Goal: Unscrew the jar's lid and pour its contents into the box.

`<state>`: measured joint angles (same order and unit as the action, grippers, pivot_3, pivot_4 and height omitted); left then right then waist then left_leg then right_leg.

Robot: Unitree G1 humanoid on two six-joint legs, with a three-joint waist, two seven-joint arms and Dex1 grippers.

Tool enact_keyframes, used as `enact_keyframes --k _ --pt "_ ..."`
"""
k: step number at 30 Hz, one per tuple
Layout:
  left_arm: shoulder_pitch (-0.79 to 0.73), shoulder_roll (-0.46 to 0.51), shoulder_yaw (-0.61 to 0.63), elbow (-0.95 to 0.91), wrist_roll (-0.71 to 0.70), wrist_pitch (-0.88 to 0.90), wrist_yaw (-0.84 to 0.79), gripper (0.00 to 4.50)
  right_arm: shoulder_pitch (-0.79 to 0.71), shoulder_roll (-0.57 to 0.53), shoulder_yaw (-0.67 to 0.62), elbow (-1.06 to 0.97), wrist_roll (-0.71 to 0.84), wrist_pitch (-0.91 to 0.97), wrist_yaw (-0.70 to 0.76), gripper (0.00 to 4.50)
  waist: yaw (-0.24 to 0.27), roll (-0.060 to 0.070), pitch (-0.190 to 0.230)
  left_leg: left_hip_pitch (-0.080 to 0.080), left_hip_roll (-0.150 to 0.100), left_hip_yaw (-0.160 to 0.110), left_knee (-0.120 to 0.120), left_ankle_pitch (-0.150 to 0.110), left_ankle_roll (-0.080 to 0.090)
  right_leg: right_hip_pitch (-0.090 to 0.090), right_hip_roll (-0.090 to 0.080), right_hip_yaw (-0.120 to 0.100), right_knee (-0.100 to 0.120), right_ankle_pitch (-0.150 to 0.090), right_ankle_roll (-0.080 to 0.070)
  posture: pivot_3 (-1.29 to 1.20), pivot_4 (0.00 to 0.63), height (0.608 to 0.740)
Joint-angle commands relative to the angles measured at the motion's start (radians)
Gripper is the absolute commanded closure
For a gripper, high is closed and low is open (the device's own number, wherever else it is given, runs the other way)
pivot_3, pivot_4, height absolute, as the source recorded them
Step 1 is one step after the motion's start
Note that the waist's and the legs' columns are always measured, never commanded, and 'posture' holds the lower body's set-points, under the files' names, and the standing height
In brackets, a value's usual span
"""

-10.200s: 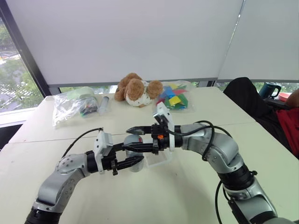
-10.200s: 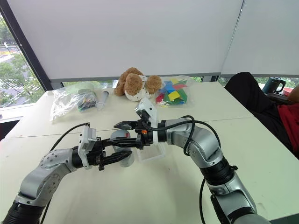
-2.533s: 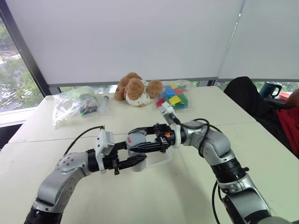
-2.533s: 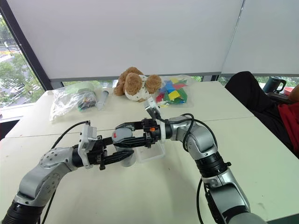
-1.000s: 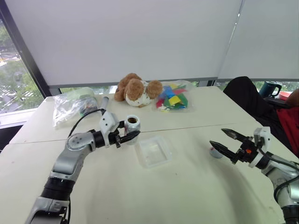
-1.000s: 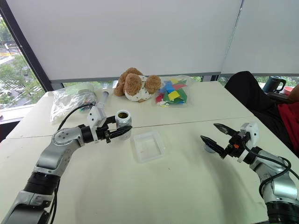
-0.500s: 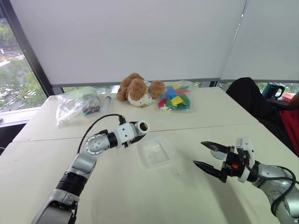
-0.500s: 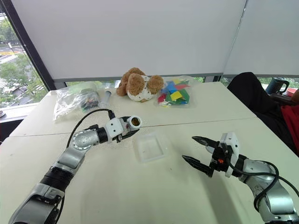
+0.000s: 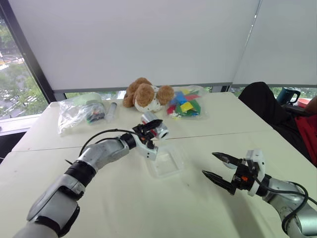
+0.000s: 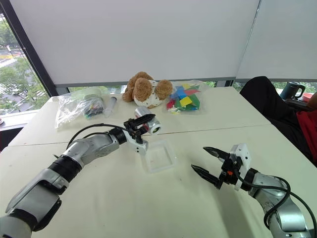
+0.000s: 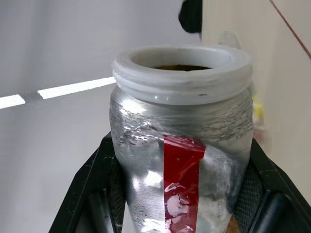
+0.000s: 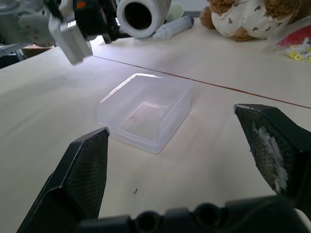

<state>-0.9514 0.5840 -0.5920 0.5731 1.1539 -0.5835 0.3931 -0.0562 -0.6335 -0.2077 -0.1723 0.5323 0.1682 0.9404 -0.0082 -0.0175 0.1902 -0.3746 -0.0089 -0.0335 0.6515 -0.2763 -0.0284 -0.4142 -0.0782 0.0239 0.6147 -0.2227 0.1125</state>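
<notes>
Crinkled foil jar (image 11: 180,160), white threaded rim, clamped in left hand (image 9: 148,130); right hand (image 9: 219,167) spread.

silver arms (image 9: 96,154), black cables, black jaws

Silver jar (image 11: 180,145), red stripe, white rim; clear box (image 12: 146,110).

The left arm reaches forward toward the middle, its wrist rolled over, and the left pincer (image 9: 151,128) is clamped on the jar (image 9: 157,131), which lies tipped on its side. The right arm sits low at the right, its right pincer (image 9: 216,167) spread wide, holding nothing.
</notes>
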Motion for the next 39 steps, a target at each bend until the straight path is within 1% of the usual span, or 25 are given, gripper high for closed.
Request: enact_keyframes --k 1,2,5,8,10,15,20,23,24,27,28,30,31,32,33,34,35,37,38,39 --pt "-0.051 0.019 -0.079 0.023 0.187 0.102 0.265 2.40 -0.009 0.011 -0.012 -0.035 0.001 -0.015 -0.016 0.01 -0.001 0.000 0.000 0.000 0.000 0.000 0.000 0.000 0.000 0.000 0.000 0.000 0.000 0.000 0.000 0.00 0.150 0.740" --pt "-0.059 0.015 -0.108 0.039 0.249 0.163 0.342 2.40 -0.006 0.014 -0.014 -0.039 0.002 -0.015 -0.022 0.01 -0.001 0.000 0.000 0.000 0.000 0.000 0.000 0.000 0.000 0.000 0.000 0.000 0.000 0.000 0.000 0.00 0.150 0.740" --pt "-0.079 -0.008 -0.159 0.115 0.334 0.287 0.471 2.40 -0.001 0.025 -0.012 -0.052 0.005 -0.011 -0.038 0.01 -0.001 0.000 0.000 0.000 0.000 0.000 0.000 0.000 0.000 0.000 0.000 0.000 0.000 0.000 0.001 0.00 0.150 0.740" --pt "-0.092 -0.024 -0.201 0.176 0.392 0.395 0.574 2.40 0.001 0.032 -0.007 -0.062 0.004 -0.007 -0.049 0.01 -0.001 0.000 0.000 0.000 0.000 0.000 0.000 0.000 0.000 0.000 0.000 0.000 0.000 0.000 0.001 0.00 0.150 0.740" --pt "-0.098 -0.029 -0.221 0.205 0.410 0.435 0.624 2.40 0.002 0.034 -0.006 -0.063 0.004 -0.007 -0.054 0.01 -0.001 0.000 0.000 0.000 0.000 0.000 0.000 0.000 0.000 0.000 0.000 0.000 0.000 0.000 0.001 0.00 0.150 0.740" --pt "-0.114 -0.032 -0.255 0.220 0.436 0.512 0.708 2.40 0.003 0.044 -0.004 -0.060 0.004 -0.012 -0.066 0.01 -0.001 0.000 0.000 0.000 0.000 0.000 0.000 0.000 0.000 0.000 0.000 0.000 0.001 0.000 0.001 0.00 0.150 0.740" --pt "-0.120 -0.022 -0.271 0.204 0.449 0.563 0.741 2.40 -0.002 0.063 0.005 -0.054 -0.001 -0.019 -0.074 0.01 -0.001 0.000 0.000 0.000 0.000 0.000 0.000 0.000 0.000 -0.001 0.000 0.000 0.001 0.000 0.001 0.00 0.150 0.740" --pt "-0.116 -0.023 -0.262 0.202 0.408 0.515 0.721 2.40 -0.009 0.072 0.014 -0.047 -0.007 -0.022 -0.072 0.01 -0.001 0.000 0.000 0.000 0.000 0.000 0.000 0.000 0.000 -0.001 0.000 0.000 0.001 0.000 0.001 0.00 0.150 0.740" --pt "-0.113 -0.023 -0.246 0.193 0.362 0.459 0.694 2.40 -0.011 0.074 0.015 -0.047 -0.006 -0.021 -0.072 0.01 -0.001 0.000 0.000 0.000 0.000 0.000 0.000 0.000 0.000 -0.001 0.000 0.000 0.001 0.000 0.001 0.00 0.150 0.740" --pt "-0.097 0.007 -0.187 0.135 0.139 0.152 0.542 2.40 -0.018 0.077 0.014 -0.054 0.006 -0.009 -0.079 0.01 0.000 0.000 0.000 0.000 0.000 0.000 0.000 0.000 0.000 -0.001 -0.001 0.000 0.001 0.000 0.001 0.00 0.150 0.740" --pt "-0.093 0.020 -0.176 0.120 0.093 0.091 0.507 2.40 -0.019 0.078 0.013 -0.054 0.008 -0.007 -0.079 0.01 0.000 0.000 0.000 0.000 -0.001 0.000 0.000 0.000 0.000 -0.001 -0.001 0.000 0.001 0.000 0.001 0.00 0.150 0.740" --pt "-0.074 0.034 -0.115 0.129 -0.117 -0.088 0.328 2.40 -0.020 0.076 0.012 -0.054 0.012 -0.003 -0.078 0.01 0.000 0.000 0.000 0.000 -0.001 0.001 0.000 0.000 0.000 -0.001 -0.002 0.000 0.002 0.000 0.001 0.00 0.150 0.740" --pt "-0.047 0.026 -0.077 0.152 -0.320 -0.169 0.130 2.40 -0.019 0.075 0.011 -0.056 0.015 0.000 -0.078 0.01 -0.002 0.000 0.000 0.000 -0.001 0.001 0.000 0.000 0.000 -0.001 -0.002 0.000 0.002 0.000 0.001 0.00 0.150 0.740" --pt "-0.029 0.032 -0.048 0.156 -0.444 -0.242 0.030 2.40 -0.018 0.074 0.009 -0.057 0.019 0.003 -0.078 0.01 -0.003 0.000 0.000 0.000 0.000 0.001 0.000 0.000 0.000 -0.002 -0.002 0.000 0.002 0.000 0.000 0.00 0.150 0.740" --pt "-0.004 0.029 -0.017 0.155 -0.606 -0.266 -0.126 2.40 -0.018 0.074 0.008 -0.058 0.022 0.005 -0.079 0.01 -0.004 0.000 0.000 0.000 0.000 0.002 0.000 0.000 0.000 -0.002 -0.003 0.000 0.003 0.000 0.000 0.00 0.150 0.740" --pt "0.014 0.024 0.010 0.153 -0.719 -0.276 -0.244 2.40 -0.018 0.074 0.008 -0.059 0.023 0.006 -0.079 0.01 -0.004 0.000 0.000 0.000 0.000 0.002 0.000 0.000 0.000 -0.002 -0.003 0.000 0.003 0.000 0.000 0.00 0.150 0.740" --pt "0.039 0.013 0.040 0.132 -0.844 -0.248 -0.375 2.40 -0.018 0.073 0.008 -0.059 0.025 0.007 -0.079 0.01 -0.003 0.000 0.000 0.000 0.000 0.002 0.000 0.000 0.000 -0.002 -0.003 0.000 0.003 0.000 0.000 0.00 0.150 0.740" --pt "0.068 0.003 0.086 0.105 -1.006 -0.219 -0.560 2.40 -0.018 0.073 0.008 -0.061 0.027 0.010 -0.079 0.01 -0.003 0.000 0.000 0.000 0.000 0.002 0.001 0.000 0.000 -0.002 -0.003 0.000 0.004 0.000 0.000 0.00 0.150 0.740" --pt "0.077 -0.002 0.107 0.092 -1.054 -0.205 -0.629 2.40 -0.018 0.072 0.007 -0.061 0.028 0.011 -0.078 0.01 -0.001 0.000 0.000 0.000 0.000 0.002 0.002 0.000 0.000 -0.002 -0.002 0.000 0.004 0.000 0.000 0.00 0.150 0.740" --pt "0.101 -0.012 0.134 0.069 -1.175 -0.111 -0.782 2.40 -0.018 0.074 0.009 -0.064 0.029 0.014 -0.078 0.01 0.000 0.000 0.000 -0.001 0.000 0.001 0.003 0.000 0.000 -0.001 -0.002 0.000 0.004 0.000 0.000 0.00 0.150 0.740"
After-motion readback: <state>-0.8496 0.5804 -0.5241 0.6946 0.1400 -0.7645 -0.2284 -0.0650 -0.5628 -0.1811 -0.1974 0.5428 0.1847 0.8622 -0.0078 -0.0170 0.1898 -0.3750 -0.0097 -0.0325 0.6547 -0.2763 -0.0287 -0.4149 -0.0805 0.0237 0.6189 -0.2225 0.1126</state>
